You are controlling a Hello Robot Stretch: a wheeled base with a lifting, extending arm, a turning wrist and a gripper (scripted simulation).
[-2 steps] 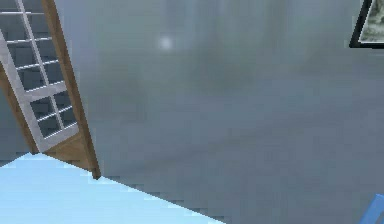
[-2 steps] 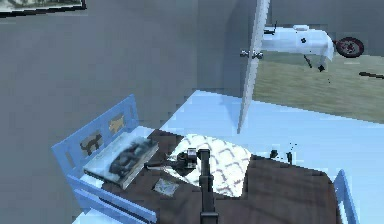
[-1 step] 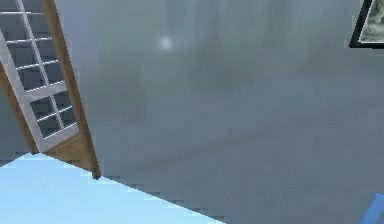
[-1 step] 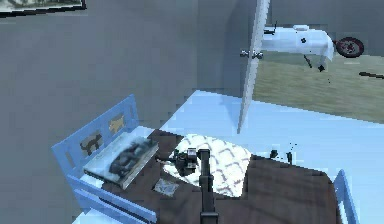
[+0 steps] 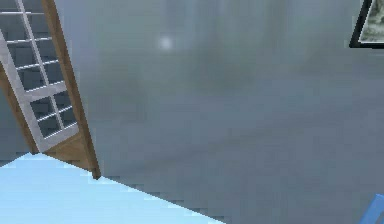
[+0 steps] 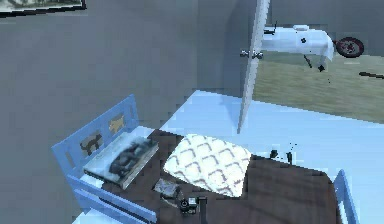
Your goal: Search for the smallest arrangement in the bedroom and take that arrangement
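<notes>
Small dark things (image 6: 282,154) on bed (image 6: 290,195); gripper (image 6: 166,188) near pillow (image 6: 208,163); holding anything: cannot tell.

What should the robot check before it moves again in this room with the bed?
1. In a bedroom: ok. A bed with a white pillow lies on the arm side.
2. Arrangement found: cannot tell. Small dark things lie on the bed, too small to name.
3. Way ahead free: not ok. A grey wall stands straight ahead.
4. What the gripper holds: cannot tell. The bed lies right behind it.
5. Door past the bed: ok. It stands open.
</notes>
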